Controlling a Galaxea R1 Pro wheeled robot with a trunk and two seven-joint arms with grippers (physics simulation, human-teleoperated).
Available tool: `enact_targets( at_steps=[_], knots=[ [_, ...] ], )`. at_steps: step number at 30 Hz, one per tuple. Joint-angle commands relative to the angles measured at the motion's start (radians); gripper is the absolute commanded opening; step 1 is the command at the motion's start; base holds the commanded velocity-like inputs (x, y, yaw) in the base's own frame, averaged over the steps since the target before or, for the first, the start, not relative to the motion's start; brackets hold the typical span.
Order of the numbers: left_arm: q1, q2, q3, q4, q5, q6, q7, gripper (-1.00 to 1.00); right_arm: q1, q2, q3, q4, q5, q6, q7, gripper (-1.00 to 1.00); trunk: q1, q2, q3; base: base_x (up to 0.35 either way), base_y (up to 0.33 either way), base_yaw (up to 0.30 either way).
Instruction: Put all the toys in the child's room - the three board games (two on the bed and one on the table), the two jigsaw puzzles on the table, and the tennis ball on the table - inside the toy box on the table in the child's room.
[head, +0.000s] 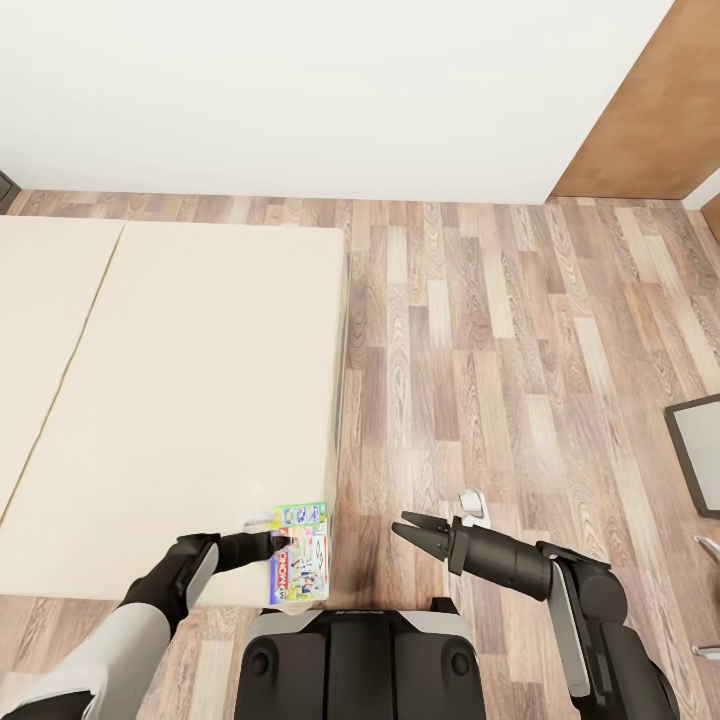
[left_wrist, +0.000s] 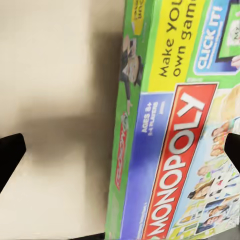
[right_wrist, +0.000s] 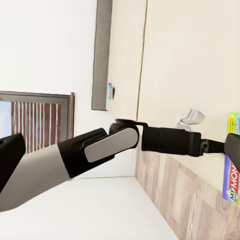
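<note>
While the robot stands at the foot of the wide beige bed (head: 180, 400), its left gripper (head: 283, 544) reaches onto the mattress corner. The flat green Monopoly board game box with the red banner (head: 300, 553) lies flat there, right under and just past the tips of this gripper. In the left wrist view the two black fingertips (left_wrist: 10, 155) are spread wide, the left one over bare mattress and the right one over the box. They do not seem to squeeze the box. The right gripper (head: 415, 529) hangs over the brown wood-plank floor (head: 500, 350), beside the bed, well apart from the box. Its black fingers are a little apart and hold nothing. From the right wrist view, a small blue flat box (right_wrist: 110, 91) lies far off by the grey headboard (right_wrist: 102, 50).
</note>
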Motion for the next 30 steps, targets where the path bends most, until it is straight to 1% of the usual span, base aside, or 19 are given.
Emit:
enact_targets(
  at_steps=[1,4,6,9,10,14,21,30],
  knots=[
    [0.000,0.004,0.007,-0.001,0.000,0.008,-0.005,1.00,0.000,0.001,-0.002,0.000,-0.001,0.007,0.003,1.00,0.001,-0.001,-0.001,0.000,0.000,0.000],
    [0.000,0.024,0.011,-0.001,0.004,0.009,-0.013,1.00,0.000,0.001,-0.001,0.000,-0.001,0.007,0.003,1.00,0.001,-0.001,-0.001,0.000,0.000,0.000],
    [0.000,0.030,0.013,-0.001,0.004,0.009,-0.023,1.00,0.000,0.001,-0.001,0.000,-0.001,0.007,0.003,1.00,0.001,-0.001,-0.001,0.000,0.000,0.000],
    [0.001,0.037,0.014,-0.001,0.003,0.011,-0.052,1.00,0.000,0.001,-0.001,0.000,-0.001,0.007,0.003,1.00,0.001,-0.001,-0.001,0.000,0.000,0.000],
    [0.001,0.040,0.014,-0.001,0.002,0.013,-0.071,1.00,0.000,0.001,-0.001,0.000,-0.001,0.007,0.003,1.00,0.001,-0.001,-0.001,0.000,0.000,0.000],
    [0.001,0.041,0.014,-0.001,0.003,0.015,-0.088,1.00,0.000,0.002,0.000,0.000,-0.001,0.006,0.003,1.00,0.001,-0.001,-0.001,0.000,0.000,0.000],
    [0.001,0.038,0.013,-0.001,0.003,0.018,-0.093,1.00,0.000,0.002,0.000,0.000,0.000,0.006,0.003,1.00,0.001,-0.001,-0.001,0.000,-0.007,0.000],
    [0.001,0.034,0.013,-0.001,0.003,0.019,-0.089,1.00,0.000,0.001,0.000,0.000,0.001,0.006,0.003,1.00,0.001,-0.001,-0.001,0.000,-0.127,0.000]
  ],
)
